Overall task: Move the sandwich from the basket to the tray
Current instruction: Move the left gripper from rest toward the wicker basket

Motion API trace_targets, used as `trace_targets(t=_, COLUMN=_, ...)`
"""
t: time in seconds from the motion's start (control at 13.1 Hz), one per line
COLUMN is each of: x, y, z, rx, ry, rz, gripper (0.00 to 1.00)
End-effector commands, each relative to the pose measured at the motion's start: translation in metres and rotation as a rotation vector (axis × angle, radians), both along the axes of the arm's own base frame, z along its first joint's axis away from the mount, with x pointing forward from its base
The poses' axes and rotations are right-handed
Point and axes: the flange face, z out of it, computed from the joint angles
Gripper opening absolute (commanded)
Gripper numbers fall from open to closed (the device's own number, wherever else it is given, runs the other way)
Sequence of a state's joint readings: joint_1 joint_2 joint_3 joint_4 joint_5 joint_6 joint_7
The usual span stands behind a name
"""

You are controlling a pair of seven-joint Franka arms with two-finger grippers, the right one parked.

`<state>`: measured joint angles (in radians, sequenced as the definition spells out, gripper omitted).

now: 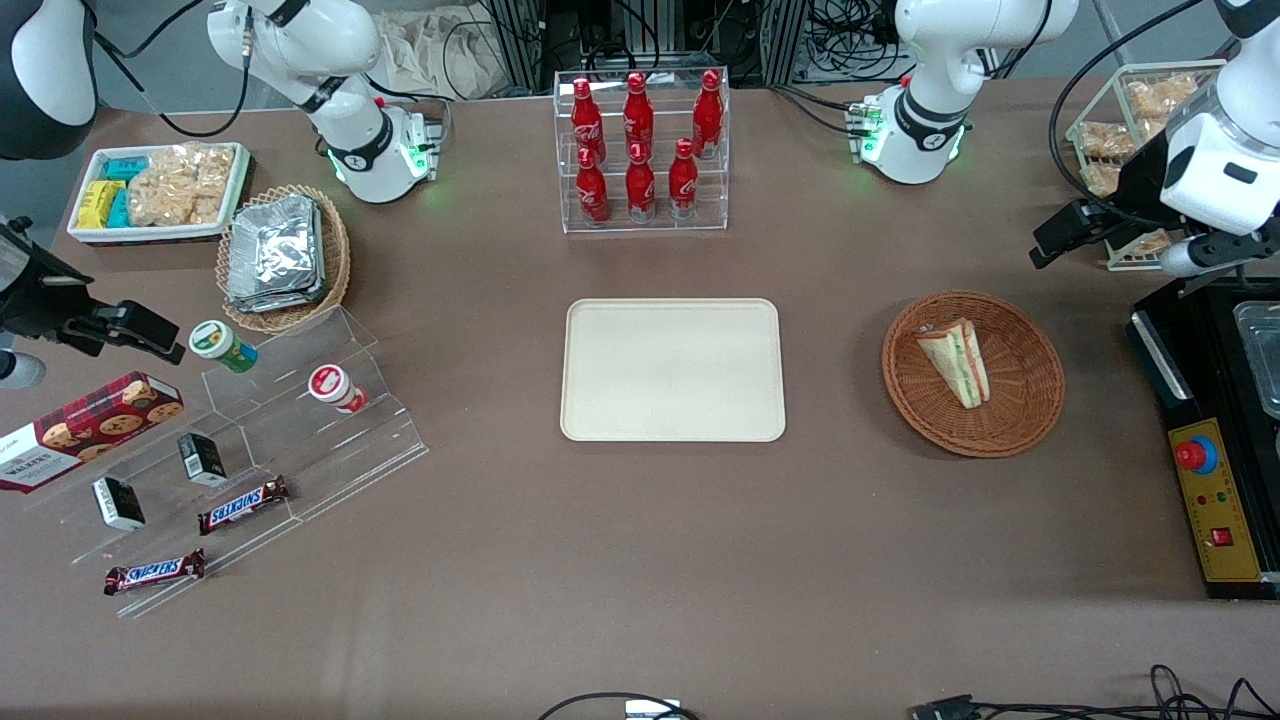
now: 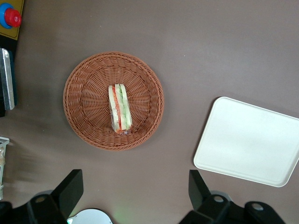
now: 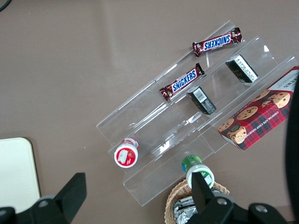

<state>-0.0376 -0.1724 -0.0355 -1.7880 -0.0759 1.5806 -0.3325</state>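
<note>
Your gripper (image 2: pixel 135 196) hangs spread and empty, high above, just off the basket (image 2: pixel 84 112). The sandwich (image 2: pixel 120 107) lies on its side inside, layers up, ready for a straight drop. The tray (image 2: pixel 247 140) waits bare nearby.

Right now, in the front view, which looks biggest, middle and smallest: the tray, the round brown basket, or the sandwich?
1. The tray, biggest.
2. The basket, a bit smaller.
3. The sandwich, smallest, lying in the basket.
The gripper is open, high above the table near the basket.
</note>
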Motion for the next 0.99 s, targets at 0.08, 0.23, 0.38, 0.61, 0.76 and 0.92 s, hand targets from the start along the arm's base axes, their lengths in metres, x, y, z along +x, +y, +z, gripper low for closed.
trace_targets(t=0.08, x=0.001, y=-0.004, z=0.006, rx=0.013, ry=0.010, rz=0.033, gripper=1.00)
trace_targets(t=0.23, x=0.002, y=-0.004, z=0.004, rx=0.013, ry=0.013, rz=0.033, gripper=1.00)
trace_targets(t=0.38, x=0.002, y=-0.004, z=0.004, rx=0.013, ry=0.013, rz=0.034, gripper=1.00)
trace_targets(t=0.61, x=0.000, y=-0.008, z=-0.016, rx=0.019, ry=0.054, rz=0.031, gripper=1.00)
trace_targets(t=0.76, x=-0.005, y=-0.011, z=-0.047, rx=0.025, ry=0.090, rz=0.045, gripper=1.00)
trace_targets(t=0.92, x=-0.009, y=-0.009, z=-0.088, rx=0.030, ry=0.087, rz=0.076, gripper=1.00)
